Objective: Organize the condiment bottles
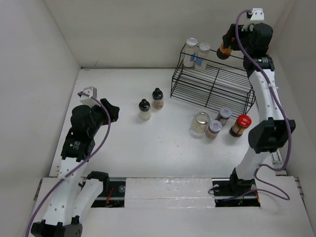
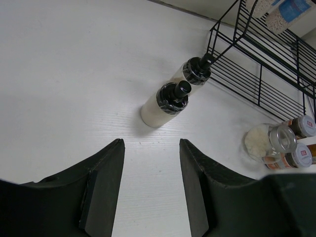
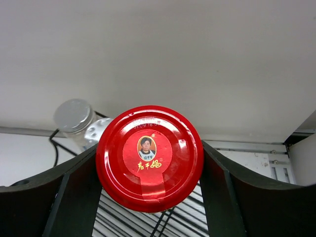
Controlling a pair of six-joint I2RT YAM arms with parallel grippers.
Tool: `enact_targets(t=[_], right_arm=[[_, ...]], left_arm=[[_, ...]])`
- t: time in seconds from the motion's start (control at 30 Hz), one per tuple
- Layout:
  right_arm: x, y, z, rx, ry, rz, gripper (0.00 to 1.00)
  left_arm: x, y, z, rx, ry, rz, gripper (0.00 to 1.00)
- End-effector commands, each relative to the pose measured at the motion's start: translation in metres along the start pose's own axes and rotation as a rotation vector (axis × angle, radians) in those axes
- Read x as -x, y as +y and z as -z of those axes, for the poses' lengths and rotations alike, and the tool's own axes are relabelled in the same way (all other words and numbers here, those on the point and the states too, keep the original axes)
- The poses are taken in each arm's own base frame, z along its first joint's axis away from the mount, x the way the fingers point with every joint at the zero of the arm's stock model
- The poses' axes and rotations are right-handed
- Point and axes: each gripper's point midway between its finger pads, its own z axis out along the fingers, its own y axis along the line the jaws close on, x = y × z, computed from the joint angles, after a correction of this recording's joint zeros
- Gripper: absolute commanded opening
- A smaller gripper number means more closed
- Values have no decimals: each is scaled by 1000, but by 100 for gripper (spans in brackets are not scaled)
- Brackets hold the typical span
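Gripping a red-capped jar (image 3: 149, 148) in the right end effector (image 3: 148, 173), fingers pressed on either side just under the lid, jaws spread fairly wide around its girth. Hanging above the middle of the rack (image 1: 212, 86), near the back wall, clear of the wire.

Probably glass with an amber filling: stiff, smooth, fairly heavy for its size, breakable if dropped onto wire or table (image 1: 123, 148). Best taken around the body below the lid, as here, never by the slick cap. Set down upright and level; expect poor footing on thin wires and a risk of tipping from any tilt.

Already on the top shelf, at its left end: two blue-labelled bottles (image 1: 190, 52), side by side. On the table left of the rack: two black-capped bottles (image 1: 144, 109), close together. In front of the rack, bunched tight: a clear jar (image 1: 200, 123), two small silver-lidded jars (image 1: 214, 129) and a second red-capped jar (image 1: 240, 125). Awkward for a clean side grip; probably wise to take the outer ones first.

Left end effector (image 2: 150, 145) empty, jaws narrowly parted, well above the table, aimed at the black-capped pair. Slim, tall, light-looking; grip mid-body to avoid toppling the neighbour.
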Motion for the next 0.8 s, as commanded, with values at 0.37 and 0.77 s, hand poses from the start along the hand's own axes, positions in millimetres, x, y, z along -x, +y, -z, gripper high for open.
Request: enact_targets(t=[0.37, 0.77], right_arm=[[55, -4, -25, 51, -174, 28, 42], [-41, 11, -64, 51, 3, 27, 45]], left_arm=[[7, -2, -1, -13, -32, -12, 44], [7, -2, -1, -13, -32, -12, 44]])
